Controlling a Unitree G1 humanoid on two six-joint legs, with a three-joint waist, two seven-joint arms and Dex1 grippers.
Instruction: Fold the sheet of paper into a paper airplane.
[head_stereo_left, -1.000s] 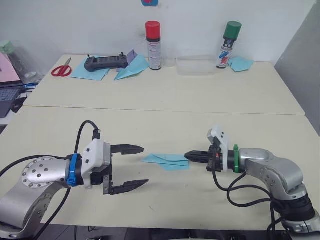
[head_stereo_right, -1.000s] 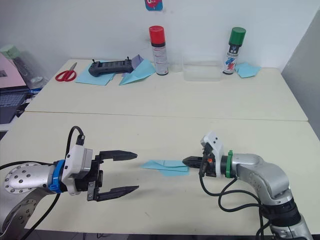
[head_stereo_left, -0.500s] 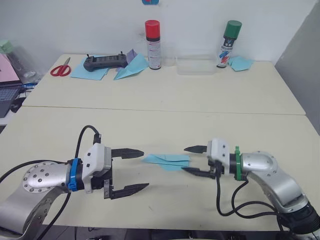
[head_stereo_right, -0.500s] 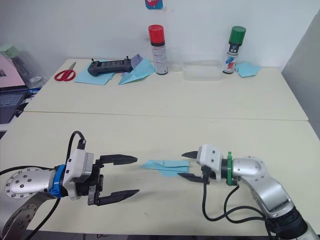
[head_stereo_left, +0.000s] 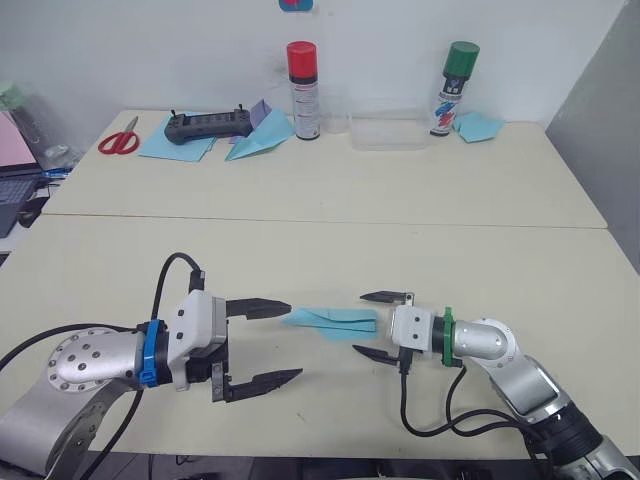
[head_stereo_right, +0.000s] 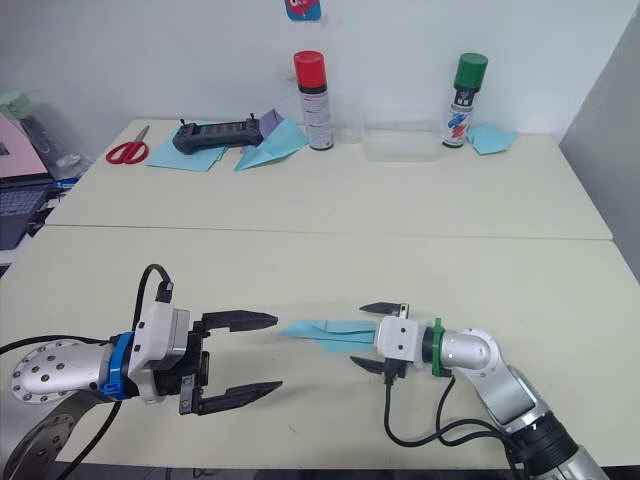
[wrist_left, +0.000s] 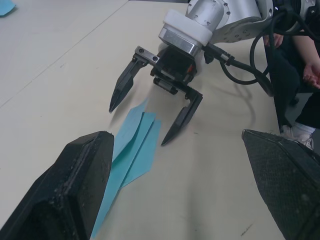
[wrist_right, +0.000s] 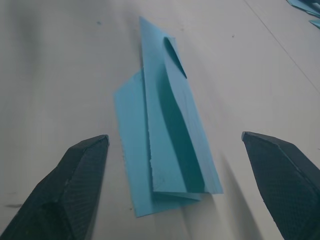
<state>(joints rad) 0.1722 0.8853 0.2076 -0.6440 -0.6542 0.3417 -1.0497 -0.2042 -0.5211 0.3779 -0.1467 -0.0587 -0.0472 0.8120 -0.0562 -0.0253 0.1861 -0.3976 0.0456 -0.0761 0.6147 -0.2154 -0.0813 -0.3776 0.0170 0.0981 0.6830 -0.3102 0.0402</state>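
The sheet of paper (head_stereo_left: 332, 321) is a slim light blue dart with a raised centre fold (wrist_right: 167, 145). It lies flat on the near table, its point toward my left. My left gripper (head_stereo_left: 295, 340) is open just left of the point, the upper finger almost at the tip. My right gripper (head_stereo_left: 358, 324) is open at the blunt right end, one finger on each side of it and not gripping. The left wrist view shows the paper (wrist_left: 131, 150) running toward the right gripper (wrist_left: 137, 126).
On the far table stand a red-capped spray can (head_stereo_left: 303, 76), a green-capped spray can (head_stereo_left: 448, 88) and a clear box (head_stereo_left: 388, 130). Scissors (head_stereo_left: 118, 138), a black controller (head_stereo_left: 205, 124), a wider blue dart (head_stereo_left: 258, 135) and a blue paper lump (head_stereo_left: 482, 126) lie there. A person's hand (wrist_left: 310, 75) shows in the left wrist view.
My right gripper was shut at the paper's right end and has opened wide, with its wrist turned and shifted slightly left. The paper stays on the table. The left gripper has barely moved.
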